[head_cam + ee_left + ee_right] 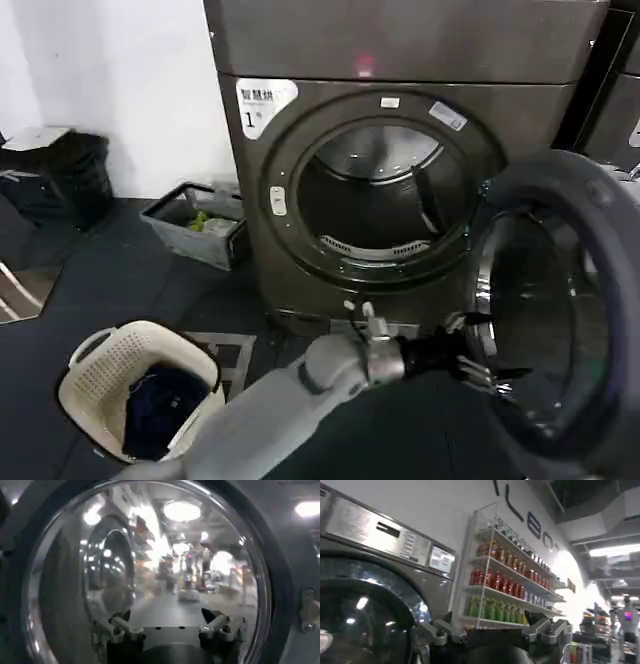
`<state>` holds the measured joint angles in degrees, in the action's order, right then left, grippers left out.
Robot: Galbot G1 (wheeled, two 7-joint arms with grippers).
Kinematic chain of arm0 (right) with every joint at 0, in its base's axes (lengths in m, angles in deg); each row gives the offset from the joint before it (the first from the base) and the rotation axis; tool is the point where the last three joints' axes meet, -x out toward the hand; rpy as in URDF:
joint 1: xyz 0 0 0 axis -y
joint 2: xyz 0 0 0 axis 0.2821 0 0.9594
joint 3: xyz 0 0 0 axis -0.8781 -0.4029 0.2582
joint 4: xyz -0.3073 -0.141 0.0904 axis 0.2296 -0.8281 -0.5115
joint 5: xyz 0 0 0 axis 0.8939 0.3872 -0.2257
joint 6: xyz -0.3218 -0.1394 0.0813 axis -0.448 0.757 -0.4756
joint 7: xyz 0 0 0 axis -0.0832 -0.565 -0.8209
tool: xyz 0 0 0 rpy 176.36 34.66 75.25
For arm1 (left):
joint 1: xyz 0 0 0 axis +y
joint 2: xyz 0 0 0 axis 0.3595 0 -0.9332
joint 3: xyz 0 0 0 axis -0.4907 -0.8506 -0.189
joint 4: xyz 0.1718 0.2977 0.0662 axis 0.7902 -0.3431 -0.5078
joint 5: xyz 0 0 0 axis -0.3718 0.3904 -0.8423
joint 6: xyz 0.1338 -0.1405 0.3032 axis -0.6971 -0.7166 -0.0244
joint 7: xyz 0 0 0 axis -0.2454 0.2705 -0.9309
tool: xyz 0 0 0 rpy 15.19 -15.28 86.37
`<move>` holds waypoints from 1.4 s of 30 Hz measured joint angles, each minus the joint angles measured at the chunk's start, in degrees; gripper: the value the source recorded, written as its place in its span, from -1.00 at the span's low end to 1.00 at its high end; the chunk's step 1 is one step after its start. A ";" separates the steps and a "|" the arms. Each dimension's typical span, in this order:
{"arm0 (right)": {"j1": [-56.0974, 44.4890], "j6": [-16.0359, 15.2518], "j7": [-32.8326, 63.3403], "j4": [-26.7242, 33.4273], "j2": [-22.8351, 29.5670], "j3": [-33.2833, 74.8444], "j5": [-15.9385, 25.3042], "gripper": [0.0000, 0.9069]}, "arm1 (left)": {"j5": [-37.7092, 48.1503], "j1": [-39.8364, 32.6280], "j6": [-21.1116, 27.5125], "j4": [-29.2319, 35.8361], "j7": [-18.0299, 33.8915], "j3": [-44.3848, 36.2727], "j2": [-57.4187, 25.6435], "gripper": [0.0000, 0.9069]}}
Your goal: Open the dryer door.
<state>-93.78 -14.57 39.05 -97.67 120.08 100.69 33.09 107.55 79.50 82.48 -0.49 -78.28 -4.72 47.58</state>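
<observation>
While the head view places the left gripper (478, 352) at the inner face of the dryer door (590, 330), which stands swung wide to the right of the machine, the left wrist view looks straight into that door's glass (150, 570), with both fingertips (120, 623) spread apart and holding nothing. Left of the arm sits a cream laundry basket (100, 375) with dark clothes. Beyond, the bare drum opening (375, 190) gapes beside the "1" sticker (262, 105). Elsewhere, the right gripper (492, 630) hangs released before another machine's control panel (380, 532) and a shelf of bottles (505, 580).
</observation>
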 joint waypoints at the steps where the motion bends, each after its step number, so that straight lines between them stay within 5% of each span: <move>1: -0.16 0.01 -0.02 -0.04 0.03 0.25 -0.01 1.00 | -0.43 -0.53 -0.27 -0.40 0.10 -0.39 0.54 1.00; 28: -4.50 0.17 1.24 -0.39 -1.22 6.75 -0.24 1.00 | -8.66 -8.05 -6.56 -13.96 3.54 -5.80 12.87 1.00; 42: -7.10 -1.48 4.23 0.50 -1.60 11.01 2.64 1.00 | -10.09 -11.38 -8.62 -22.70 5.78 -4.79 12.89 1.00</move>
<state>-100.89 -16.05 43.28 -97.17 118.48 111.70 35.73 97.46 68.12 73.86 -23.20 -72.50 -9.51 60.47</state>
